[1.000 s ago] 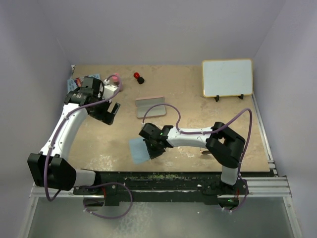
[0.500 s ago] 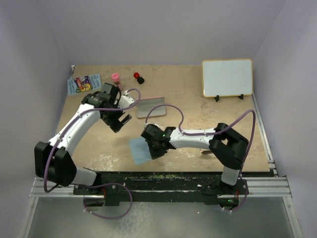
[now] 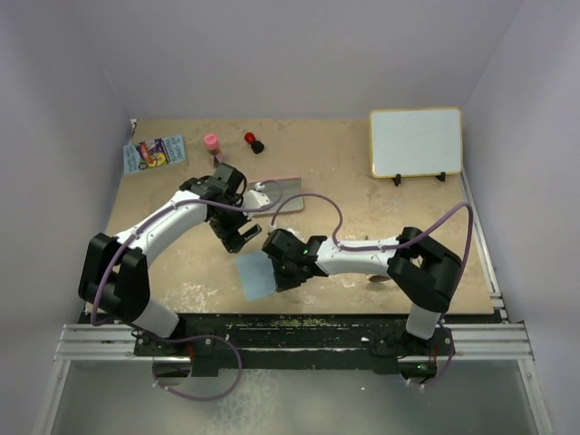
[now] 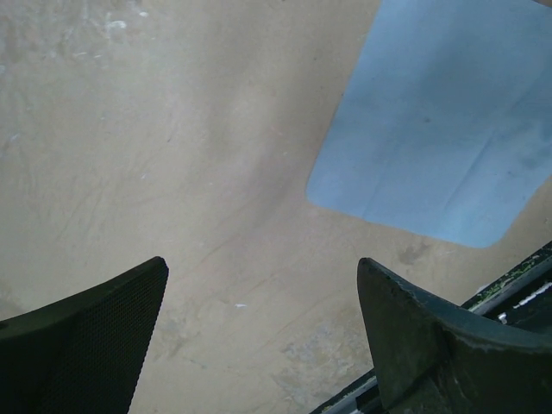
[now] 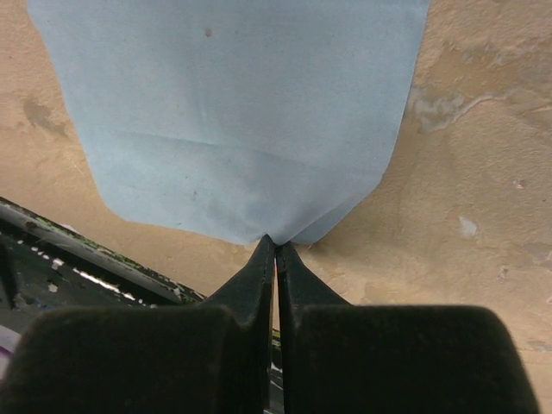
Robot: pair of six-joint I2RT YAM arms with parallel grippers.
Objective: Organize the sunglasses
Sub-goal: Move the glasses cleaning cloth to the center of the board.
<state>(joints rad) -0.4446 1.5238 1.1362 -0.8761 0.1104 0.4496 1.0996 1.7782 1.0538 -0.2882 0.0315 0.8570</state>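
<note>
The sunglasses are hidden or out of view. A light-blue square cloth (image 3: 254, 275) lies flat near the table's front edge. My right gripper (image 3: 283, 270) is shut on the cloth's right edge; in the right wrist view its tips (image 5: 276, 246) pinch the cloth's (image 5: 233, 112) near rim. My left gripper (image 3: 237, 237) hangs open just behind and left of the cloth. In the left wrist view there is only bare table between its fingers (image 4: 261, 285), and the cloth (image 4: 431, 129) lies ahead to the right. The pink oblong case (image 3: 286, 188) lies behind, partly covered by the left arm.
A framed whiteboard (image 3: 415, 142) stands at the back right. At the back left are a small pink cylinder (image 3: 211, 140), a red knob (image 3: 249, 138) with a black piece (image 3: 258, 146), and a colourful card (image 3: 154, 152). The black front rail (image 3: 299, 322) runs just below the cloth.
My left arm has swung from the back left toward the centre, and its open gripper now hangs close to the cloth. The right gripper stays shut on the cloth and has barely shifted.
</note>
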